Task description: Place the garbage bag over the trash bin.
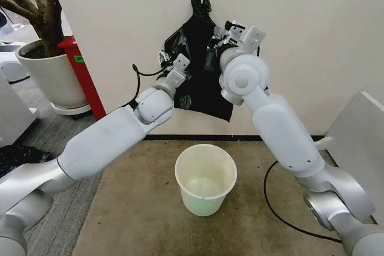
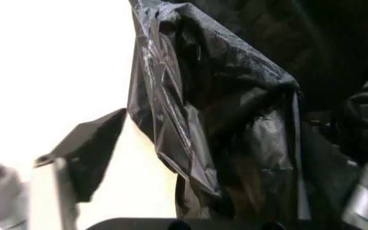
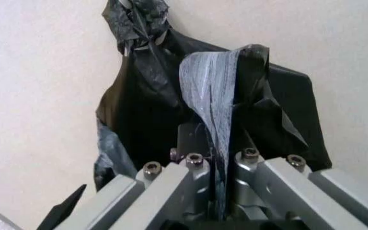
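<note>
The garbage bag point(image 1: 201, 67) hangs on the wall above the trash bin point(image 1: 205, 178), which stands on the floor. The right pincer point(image 3: 221, 179) is clenched on a fold of the bag; the left pincer point(image 1: 170, 63) touches its edge, grip unclear.

I find no legible text, brand, number or sign in any view. One candidate noted: a small green label point(image 1: 78, 59) on the red cabinet point(image 1: 84, 76) beside the plant pot point(image 1: 51, 79), head view; whatever is printed on it I cannot make out.
</note>
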